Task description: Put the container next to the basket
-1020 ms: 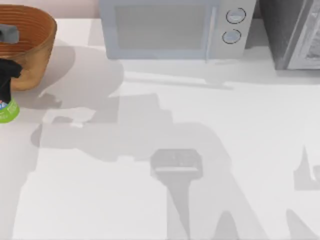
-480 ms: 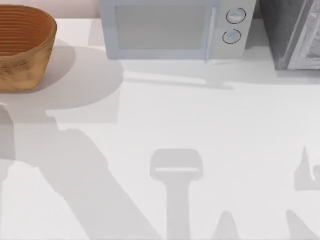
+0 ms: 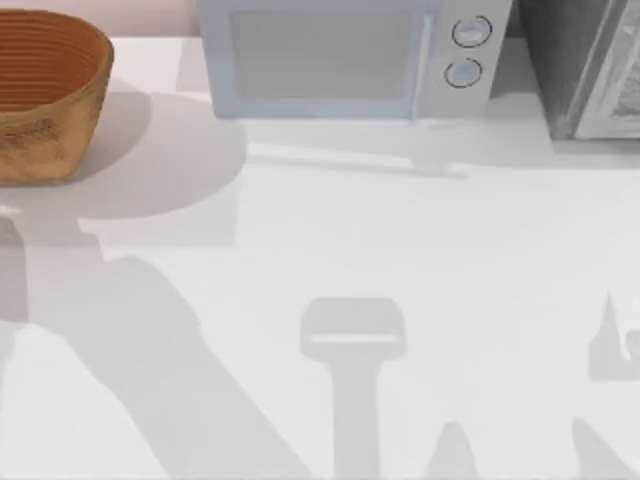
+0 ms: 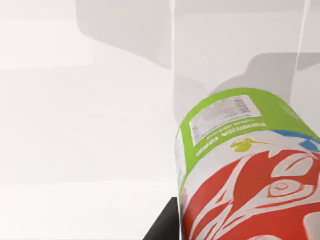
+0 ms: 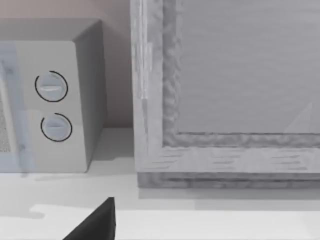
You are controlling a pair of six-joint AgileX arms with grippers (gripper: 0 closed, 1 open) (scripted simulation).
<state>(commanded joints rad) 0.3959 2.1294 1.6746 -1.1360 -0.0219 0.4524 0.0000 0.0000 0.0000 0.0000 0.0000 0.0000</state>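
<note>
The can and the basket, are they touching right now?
Cannot tell. The left wrist view has the can close up over bare table; the top view has the basket at the table's back left. No view pairs them.

The top camera looks down at the table (image 3: 420,250). The right wrist camera sits low and close, and both see the microwave (image 3: 345,55).
</note>
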